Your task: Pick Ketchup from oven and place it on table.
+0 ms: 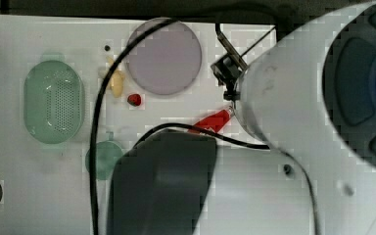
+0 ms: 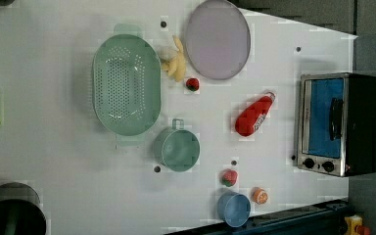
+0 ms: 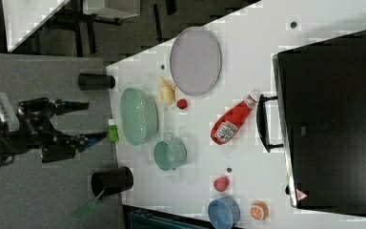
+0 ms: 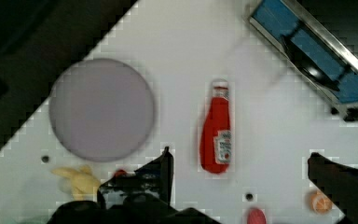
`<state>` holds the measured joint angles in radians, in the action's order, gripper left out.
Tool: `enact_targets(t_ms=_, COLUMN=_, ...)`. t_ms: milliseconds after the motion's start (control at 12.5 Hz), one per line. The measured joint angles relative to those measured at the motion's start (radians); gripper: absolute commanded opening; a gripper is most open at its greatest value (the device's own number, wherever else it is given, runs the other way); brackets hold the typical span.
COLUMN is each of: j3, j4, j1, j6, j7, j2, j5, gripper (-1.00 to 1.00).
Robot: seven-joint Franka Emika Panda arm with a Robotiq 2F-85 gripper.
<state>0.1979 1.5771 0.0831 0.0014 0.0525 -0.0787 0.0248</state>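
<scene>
1. I see the table [image 2: 68, 196]: a white top with a few small dark holes, and dark flooring beyond its edges.
2. Oven [image 2: 340, 123]: at the left view's right, blue glass door shut.
3. Containers: green perforated colander [image 2: 126, 84], green handled cup [image 2: 177, 148], blue bowl [image 2: 233, 208], lilac plate [image 2: 217, 38]; I see nothing in any of them.
4. Loose items: banana [image 2: 176, 62], strawberry [image 2: 192, 84], small red-pink fruit, small round orange piece.
5. Ketchup [image 2: 254, 114]: red squeeze bottle, white label and cap, lying on its side on the table between cup and oven, cap toward the oven.
6. Gripper [image 4: 240, 163]: fingers spread wide, holding nothing, well above the bottle.
</scene>
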Motion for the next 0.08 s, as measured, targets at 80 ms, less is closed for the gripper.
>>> enact_targets(t_ms=80, j3=0.007, j4=0.004, j1=-0.001, j6=-0.026, j7=-0.005, j2=0.008, j5=-0.003, gripper=1.00)
